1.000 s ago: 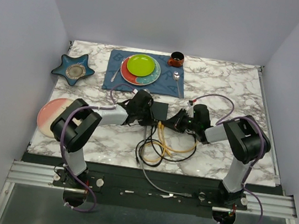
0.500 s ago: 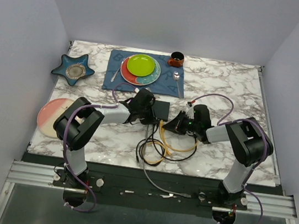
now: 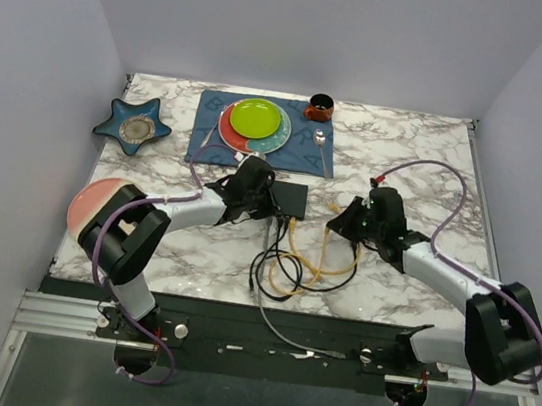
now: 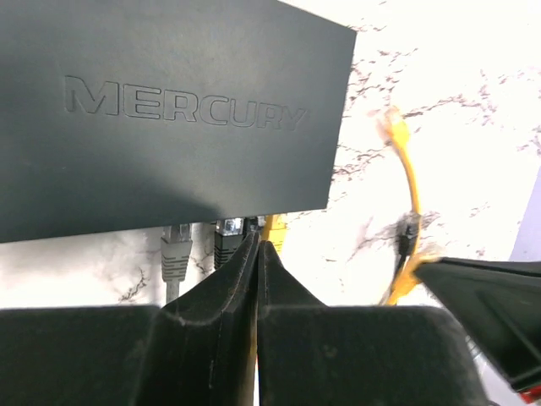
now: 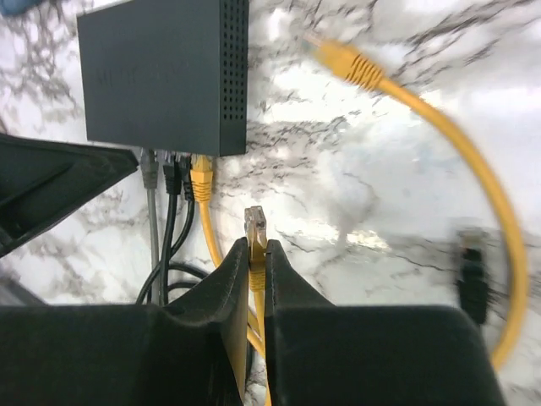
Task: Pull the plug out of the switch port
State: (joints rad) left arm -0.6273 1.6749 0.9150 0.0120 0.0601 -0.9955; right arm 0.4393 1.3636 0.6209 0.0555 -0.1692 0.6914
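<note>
The switch [image 3: 290,199] is a flat black box marked MERCURY [image 4: 169,110], also in the right wrist view [image 5: 161,76]. Grey [image 4: 175,252], black [image 4: 226,239] and yellow [image 4: 275,228] plugs sit in its sockets. My left gripper [image 4: 258,247] is shut, its tips at the socket edge between the black and yellow plugs; from above it is at the switch's left front [image 3: 269,208]. My right gripper [image 5: 256,247] is shut on a yellow plug [image 5: 255,222] that is free of the switch, held to the switch's right [image 3: 339,225].
A loose yellow plug [image 5: 342,57] and a black connector [image 5: 473,271] lie on the marble. Coiled cables [image 3: 298,265] lie in front of the switch. Behind are a blue mat [image 3: 308,153] with a green plate [image 3: 256,117], an orange cup [image 3: 319,107], a star dish [image 3: 135,124] and a pink plate [image 3: 84,205].
My right gripper has drawn back to the right, away from the switch, with the yellow plug in it. The left gripper stays at the switch.
</note>
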